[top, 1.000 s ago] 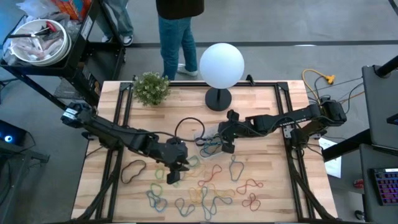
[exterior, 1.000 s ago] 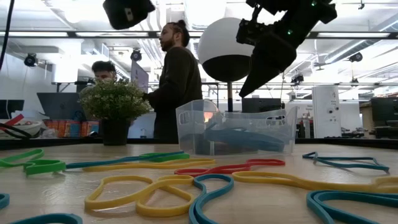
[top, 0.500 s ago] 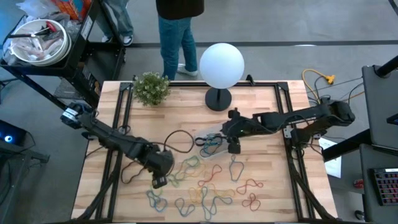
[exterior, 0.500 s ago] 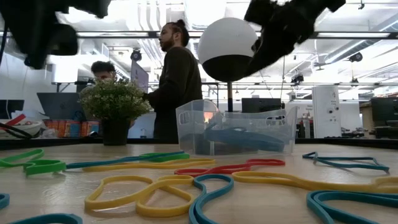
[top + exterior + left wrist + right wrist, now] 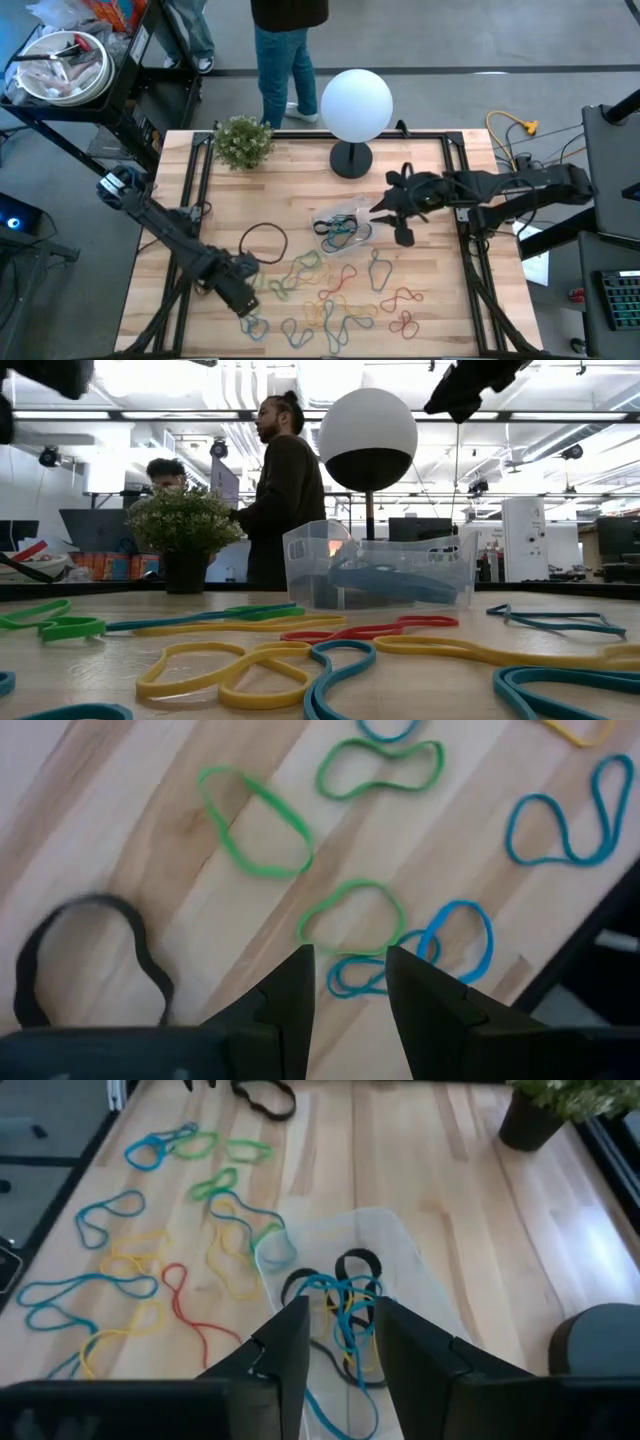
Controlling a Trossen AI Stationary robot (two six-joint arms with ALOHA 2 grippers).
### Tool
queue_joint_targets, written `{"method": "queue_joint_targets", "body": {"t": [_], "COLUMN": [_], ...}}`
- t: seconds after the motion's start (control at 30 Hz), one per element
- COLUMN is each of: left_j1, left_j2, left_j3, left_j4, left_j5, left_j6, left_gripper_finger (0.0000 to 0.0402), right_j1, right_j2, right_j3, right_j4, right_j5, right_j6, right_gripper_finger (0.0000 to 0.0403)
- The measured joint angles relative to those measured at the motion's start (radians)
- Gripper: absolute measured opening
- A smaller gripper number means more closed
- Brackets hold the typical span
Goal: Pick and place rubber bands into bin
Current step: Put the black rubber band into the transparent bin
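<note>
- The small shallow transparent plastic bin (image 5: 341, 228) sits on the pale wooden worktop (image 5: 420, 330) near its middle, just in front of the white globe lamp on a dark base (image 5: 355, 104).
- Inside the bin lies a tangle of blue and black rubber bands (image 5: 338, 1312); the low view shows blue loops behind its clear wall (image 5: 385, 582).
- Many thin loose rubber bands in green, yellow, blue, red and orange (image 5: 330, 295) are spread flat over the near half of the worktop, apart from the bin.
- A loop of the left arm's black cable hangs to the left of the bin, and a black band (image 5: 85, 960) shows in the left wrist view.
- The left end effector (image 5: 246, 297) is low over the near-left part of the worktop, by the left edge of the spread; its fingers stand slightly apart with nothing between them, above a green loop (image 5: 350, 917) and a blue one (image 5: 445, 944).
- The right end effector (image 5: 403, 233) hangs just right of the bin, released and empty, its fingers a narrow gap apart.
- A small green potted plant (image 5: 243, 142) stands at the far left of the worktop.
- A person in jeans (image 5: 284, 60) stands beyond the far edge.
</note>
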Motion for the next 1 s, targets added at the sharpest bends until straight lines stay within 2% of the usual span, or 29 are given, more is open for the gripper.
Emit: {"method": "queue_joint_targets", "body": {"t": [0.17, 0.37, 0.6, 0.83, 1.0], "left_j1": [-0.05, -0.072, -0.093, -0.147, -0.202], "left_j2": [0.0, 0.003, 0.011, 0.012, 0.011], "left_j3": [-0.018, -0.03, -0.036, -0.036, -0.036], "left_j4": [0.0, -0.001, -0.072, -0.158, -0.155], "left_j5": [-0.061, -0.125, -0.129, -0.123, -0.176], "left_j6": [-0.139, -0.187, -0.197, -0.321, -0.326], "left_gripper_finger": [0.0109, 0.0109, 0.0109, 0.0109, 0.0109], "right_j1": [0.0, 0.0, 0.0, 0.0, 0.0], "right_j2": [-0.044, -0.06, -0.052, -0.053, -0.053], "right_j3": [-0.001, -0.001, -0.001, -0.002, -0.002], "right_j4": [-0.001, -0.001, -0.015, -0.058, -0.057], "right_j5": [-0.013, -0.014, -0.02, -0.022, -0.022], "right_j6": [0.002, 0.004, 0.012, 0.022, 0.014], "right_gripper_finger": [0.0101, 0.0094, 0.0088, 0.0089, 0.0082]}}
